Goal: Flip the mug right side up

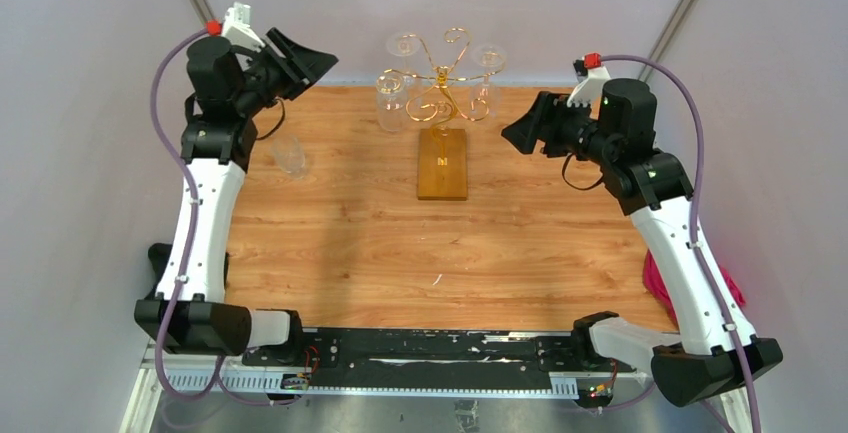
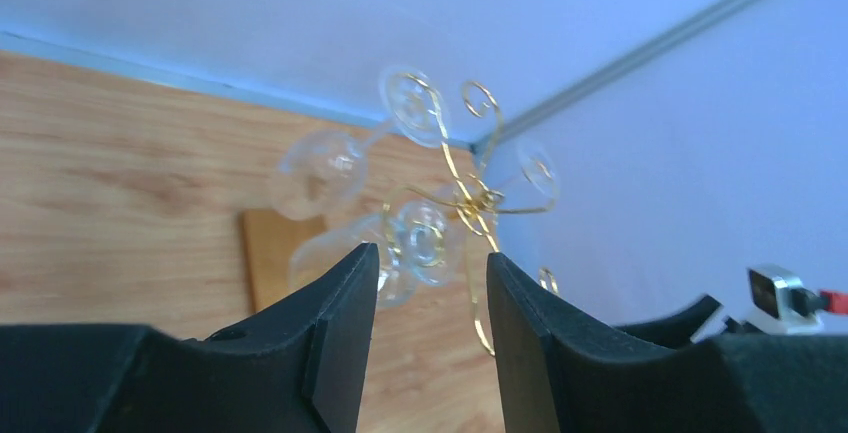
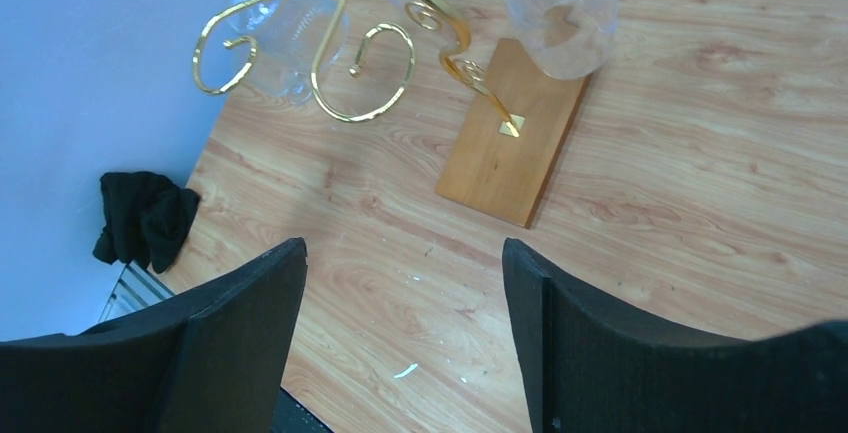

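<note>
A small clear glass mug (image 1: 290, 156) stands on the wooden table (image 1: 350, 243) at the far left, below my left arm; I cannot tell which way up it is. It shows in the right wrist view. My left gripper (image 1: 318, 57) is open and empty, raised above the table's back left corner, up and to the right of the mug. In the left wrist view the gripper (image 2: 430, 268) faces the glass rack. My right gripper (image 1: 518, 134) is open and empty, raised at the back right. In the right wrist view the gripper (image 3: 403, 258) looks across the table towards the rack.
A gold wire rack (image 1: 445, 78) hung with several clear glasses stands on a wooden base (image 1: 443, 163) at the back centre; it also shows in the left wrist view (image 2: 470, 193) and right wrist view (image 3: 350, 63). A black cloth (image 3: 145, 215) lies off the table's left edge. A pink cloth (image 1: 735, 288) lies off the right edge.
</note>
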`<move>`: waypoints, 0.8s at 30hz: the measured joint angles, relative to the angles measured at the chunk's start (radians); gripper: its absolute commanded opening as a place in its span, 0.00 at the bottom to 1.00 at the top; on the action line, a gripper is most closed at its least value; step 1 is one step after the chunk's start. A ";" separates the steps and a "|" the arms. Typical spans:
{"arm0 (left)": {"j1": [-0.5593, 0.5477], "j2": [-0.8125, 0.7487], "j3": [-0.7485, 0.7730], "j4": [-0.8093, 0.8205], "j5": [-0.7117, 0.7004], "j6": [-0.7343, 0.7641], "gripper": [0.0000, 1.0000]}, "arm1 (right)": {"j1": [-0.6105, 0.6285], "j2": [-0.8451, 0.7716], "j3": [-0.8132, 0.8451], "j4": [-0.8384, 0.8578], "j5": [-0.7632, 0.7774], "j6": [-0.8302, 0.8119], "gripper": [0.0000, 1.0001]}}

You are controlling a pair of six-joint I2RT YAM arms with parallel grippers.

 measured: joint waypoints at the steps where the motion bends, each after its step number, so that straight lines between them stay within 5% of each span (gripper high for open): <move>1: -0.018 0.009 -0.016 0.046 0.023 -0.032 0.50 | 0.000 0.002 0.006 0.001 -0.011 0.002 0.73; 4: -0.071 0.057 -0.042 0.128 0.065 -0.096 0.50 | 0.000 0.008 0.024 0.023 -0.042 0.013 0.65; 10: -0.121 0.145 -0.066 0.216 0.106 -0.169 0.50 | 0.001 0.121 0.193 0.089 -0.167 0.068 0.34; 24: -0.142 0.149 -0.076 0.253 0.119 -0.182 0.50 | 0.172 0.552 0.512 0.161 -0.270 0.114 0.42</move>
